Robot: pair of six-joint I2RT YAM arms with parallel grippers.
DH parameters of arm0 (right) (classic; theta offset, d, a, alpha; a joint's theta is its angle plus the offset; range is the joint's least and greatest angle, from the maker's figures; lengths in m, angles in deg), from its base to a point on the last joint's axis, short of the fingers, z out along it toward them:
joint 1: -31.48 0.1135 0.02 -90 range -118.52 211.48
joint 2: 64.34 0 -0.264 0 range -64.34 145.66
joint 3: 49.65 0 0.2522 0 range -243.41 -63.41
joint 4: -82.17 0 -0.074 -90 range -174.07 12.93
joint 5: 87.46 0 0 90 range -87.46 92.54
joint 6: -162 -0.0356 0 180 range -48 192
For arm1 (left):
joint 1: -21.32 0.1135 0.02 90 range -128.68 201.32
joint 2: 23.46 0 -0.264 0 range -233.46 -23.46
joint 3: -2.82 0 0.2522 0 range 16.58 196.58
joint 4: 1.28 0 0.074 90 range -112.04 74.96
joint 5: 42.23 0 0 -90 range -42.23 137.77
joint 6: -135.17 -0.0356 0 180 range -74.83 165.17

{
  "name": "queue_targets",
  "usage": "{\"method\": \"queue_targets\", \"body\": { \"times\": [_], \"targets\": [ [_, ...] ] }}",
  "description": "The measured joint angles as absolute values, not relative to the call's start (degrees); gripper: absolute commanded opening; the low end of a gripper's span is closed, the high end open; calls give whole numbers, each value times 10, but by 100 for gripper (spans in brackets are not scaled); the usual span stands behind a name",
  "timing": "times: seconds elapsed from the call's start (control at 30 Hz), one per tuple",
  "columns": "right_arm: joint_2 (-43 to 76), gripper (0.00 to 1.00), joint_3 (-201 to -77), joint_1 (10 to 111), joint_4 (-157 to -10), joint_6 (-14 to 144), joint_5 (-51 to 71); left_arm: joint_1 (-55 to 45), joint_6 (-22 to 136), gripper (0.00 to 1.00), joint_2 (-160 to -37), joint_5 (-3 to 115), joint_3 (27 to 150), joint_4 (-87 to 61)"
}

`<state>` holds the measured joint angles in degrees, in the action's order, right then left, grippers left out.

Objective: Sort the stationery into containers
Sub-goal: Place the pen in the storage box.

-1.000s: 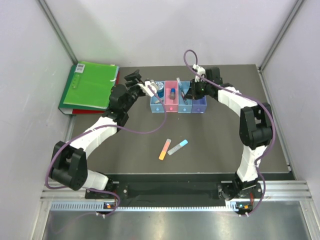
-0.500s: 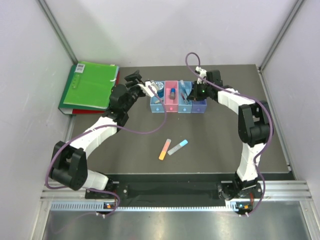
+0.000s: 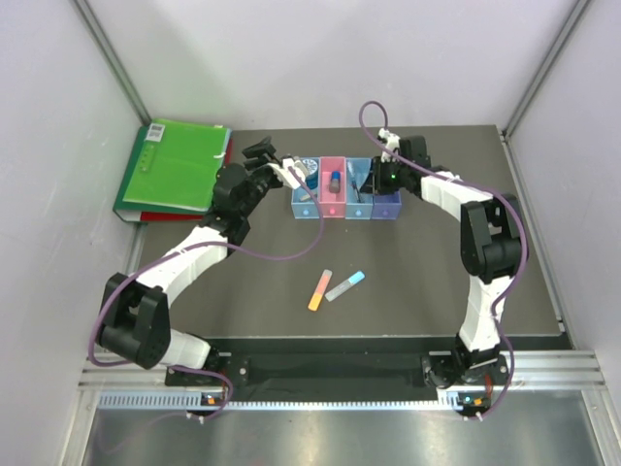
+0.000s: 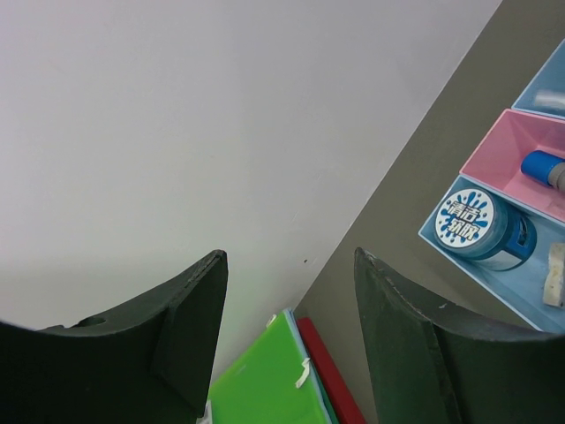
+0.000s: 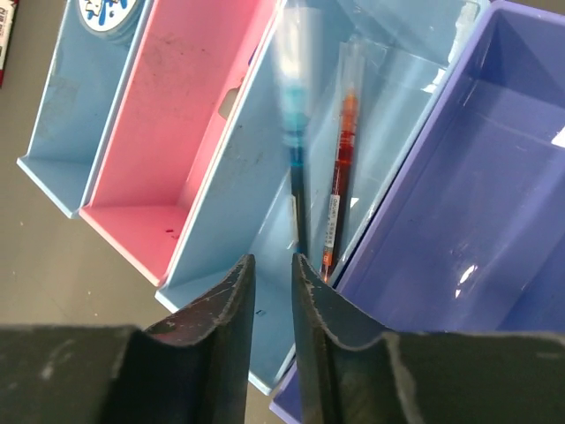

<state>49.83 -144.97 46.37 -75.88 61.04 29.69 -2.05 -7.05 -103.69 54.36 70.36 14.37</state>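
Left gripper [image 4: 290, 256]: wide apart, empty, near the tape roll [image 4: 481, 225].
Right gripper [image 5: 271, 261]: a slit apart over blurred blue pen [image 5: 296, 132] — beside red pen [image 5: 340, 177], third bin [image 5: 238, 208].

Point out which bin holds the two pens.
The light blue bin between the pink bin and the purple bin; the other light blue bin, at the row's end, holds a tape roll.

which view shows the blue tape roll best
Left wrist: the blue tape roll is large and whole, printed top showing, in the light blue bin. Top external shows it tiny; right wrist catches only its edge.
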Motion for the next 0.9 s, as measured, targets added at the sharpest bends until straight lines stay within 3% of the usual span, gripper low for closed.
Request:
{"method": "queue_targets", "body": {
  "times": [0.3, 0.4, 0.67, 0.73, 0.9],
  "targets": [
    [498, 33, -1453, 464, -760, 615, 304, -21, -71, 64, -1043, 546, 705, 144],
    [498, 43, -1457, 465, -757, 631, 309, -21, -71, 64, -1044, 552, 706, 132],
    [442, 93, -1464, 483, -707, 809, 306, -20, -100, 66, -1036, 614, 690, 43],
    [408, 100, -1464, 495, -681, 882, 312, -20, -104, 66, -1030, 621, 677, 26],
    [332, 100, -1463, 514, -590, 1049, 346, -20, -92, 71, -1020, 598, 658, 22]
  ]
}}
